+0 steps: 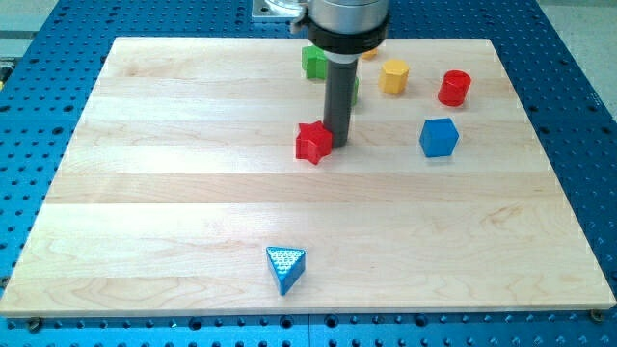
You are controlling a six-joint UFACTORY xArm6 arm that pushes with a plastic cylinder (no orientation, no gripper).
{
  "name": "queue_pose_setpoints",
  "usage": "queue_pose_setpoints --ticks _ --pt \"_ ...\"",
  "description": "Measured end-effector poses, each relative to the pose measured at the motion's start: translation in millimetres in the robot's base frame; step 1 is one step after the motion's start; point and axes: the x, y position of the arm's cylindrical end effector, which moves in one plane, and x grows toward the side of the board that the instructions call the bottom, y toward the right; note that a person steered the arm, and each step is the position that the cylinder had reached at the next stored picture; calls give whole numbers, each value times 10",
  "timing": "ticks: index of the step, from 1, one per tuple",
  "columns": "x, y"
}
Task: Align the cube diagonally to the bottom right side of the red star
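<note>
1. One blue cube (439, 137) sits on the wooden board (174, 193), well to the view's right of the red star (312, 142) and about level with it.
2. My tip (337, 143) is just beside the red star, on its right side. It is a plain rod, so nothing on it opens or shuts.
3. Up top are a yellow block (393, 76), a red cylinder (454, 88) and a green block (313, 62).
4. Near the bottom lies a blue triangle (285, 268).
</note>
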Motion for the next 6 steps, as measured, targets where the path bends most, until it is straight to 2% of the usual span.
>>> queue_pose_setpoints --ticks 1,2,3,4,6 --pt "-52 521" --pt "-285 1487" --pt "-471 1972" --pt "-316 1996" --pt "442 1529"
